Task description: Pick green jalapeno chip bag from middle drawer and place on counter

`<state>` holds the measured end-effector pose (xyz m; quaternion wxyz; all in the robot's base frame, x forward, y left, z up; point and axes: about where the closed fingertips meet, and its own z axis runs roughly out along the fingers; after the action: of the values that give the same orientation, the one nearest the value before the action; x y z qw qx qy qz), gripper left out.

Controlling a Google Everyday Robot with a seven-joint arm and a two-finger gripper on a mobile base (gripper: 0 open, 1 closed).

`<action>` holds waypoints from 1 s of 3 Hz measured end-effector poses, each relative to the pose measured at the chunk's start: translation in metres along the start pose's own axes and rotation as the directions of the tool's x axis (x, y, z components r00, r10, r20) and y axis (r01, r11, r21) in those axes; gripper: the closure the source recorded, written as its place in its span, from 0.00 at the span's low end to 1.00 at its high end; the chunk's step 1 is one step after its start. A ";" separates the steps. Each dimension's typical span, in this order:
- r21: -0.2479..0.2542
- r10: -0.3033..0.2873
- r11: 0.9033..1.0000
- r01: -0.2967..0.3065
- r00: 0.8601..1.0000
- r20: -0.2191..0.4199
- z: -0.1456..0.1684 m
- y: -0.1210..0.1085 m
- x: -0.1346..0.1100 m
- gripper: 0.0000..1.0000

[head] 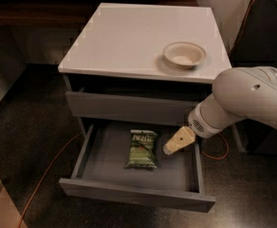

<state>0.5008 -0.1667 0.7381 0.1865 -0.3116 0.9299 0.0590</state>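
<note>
The green jalapeno chip bag (142, 149) lies flat on the dark floor of the open middle drawer (129, 192), white lettering at its far end. My gripper (172, 147) hangs over the right part of the drawer, just right of the bag and apart from it, tips pointing down-left. The white counter (129, 37) tops the grey cabinet. The upper grey drawer front (129, 107) is pushed in.
A cream bowl (184, 55) stands on the counter's right front part. An orange cable (48, 172) runs across the dark floor on the left, another loops at the right (216, 153). My white arm (245, 101) reaches in from the right.
</note>
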 end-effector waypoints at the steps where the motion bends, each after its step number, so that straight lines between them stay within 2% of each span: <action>1: -0.051 0.089 0.995 -0.087 0.995 0.037 0.039 0.002 -0.019 0.00; 2: -0.075 0.145 0.987 -0.142 0.989 0.035 0.088 0.007 -0.033 0.00; 3: -0.045 0.198 0.979 -0.197 0.980 0.015 0.141 0.012 -0.040 0.00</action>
<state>0.5668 -0.1035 0.6235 0.1821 -0.2211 0.9528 0.1002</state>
